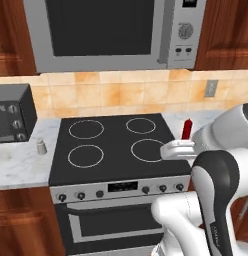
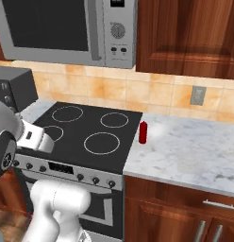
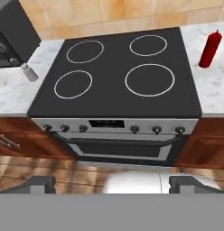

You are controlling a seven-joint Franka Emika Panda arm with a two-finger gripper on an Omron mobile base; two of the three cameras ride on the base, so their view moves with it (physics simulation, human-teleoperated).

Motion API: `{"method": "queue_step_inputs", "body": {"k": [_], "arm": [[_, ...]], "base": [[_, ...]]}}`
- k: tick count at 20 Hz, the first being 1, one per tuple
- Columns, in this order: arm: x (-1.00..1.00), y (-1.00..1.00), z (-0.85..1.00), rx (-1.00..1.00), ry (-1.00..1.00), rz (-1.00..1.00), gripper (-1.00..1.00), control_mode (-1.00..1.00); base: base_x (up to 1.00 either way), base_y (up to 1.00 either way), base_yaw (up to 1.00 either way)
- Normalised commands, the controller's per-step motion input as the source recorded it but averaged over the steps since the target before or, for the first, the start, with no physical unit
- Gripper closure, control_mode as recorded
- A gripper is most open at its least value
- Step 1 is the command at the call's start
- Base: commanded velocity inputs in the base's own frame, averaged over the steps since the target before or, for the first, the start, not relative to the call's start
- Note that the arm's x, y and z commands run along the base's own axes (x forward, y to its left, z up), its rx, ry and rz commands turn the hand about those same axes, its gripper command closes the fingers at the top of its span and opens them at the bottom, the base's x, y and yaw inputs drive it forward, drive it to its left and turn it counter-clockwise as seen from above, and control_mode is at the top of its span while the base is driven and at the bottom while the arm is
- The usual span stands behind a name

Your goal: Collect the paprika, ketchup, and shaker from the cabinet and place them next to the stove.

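Hovering well above the floor in front of the oven, the gripper (image 3: 111,182) has its two dark finger tips spread wide apart with nothing between them. It looks down along its own axis at the stove (image 3: 114,79), whose black cooktop with four white rings lies ahead of it and whose steel front with a row of knobs sits nearer, just beyond the finger tips.

Ahead and to the right of the gripper, the ketchup (image 3: 210,49) stands upright on the marble counter (image 3: 213,88), just beside the right edge of the cooktop and level with the gap between the two right burners; it is well apart from the gripper. From the right base view the same red bottle (image 2: 143,132) stands close against the stove's edge on the pale counter.

Ahead and to the left, the shaker (image 3: 28,71) stands on the counter on the other side of the stove, near its left edge, also well apart from the gripper. Beyond it sits a dark toaster oven (image 3: 12,34) with round knobs. A microwave (image 1: 116,32) hangs above the cooktop.
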Motion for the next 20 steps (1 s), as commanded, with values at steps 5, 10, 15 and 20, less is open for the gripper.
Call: {"method": "queue_step_inputs", "body": {"k": [5,10,15,20], "arm": [[0.0,0.0,0.0,0.0,0.0,0.0,-1.0,1.0],[0.0,0.0,0.0,0.0,0.0,0.0,-1.0,1.0],[0.0,0.0,0.0,0.0,0.0,0.0,-1.0,1.0],[0.0,0.0,0.0,0.0,0.0,0.0,-1.0,1.0]], "base": [[-0.77,0.74,0.28],[-0.46,0.76,0.4],[-0.14,0.77,0.49],[-0.03,0.73,0.52]]}}
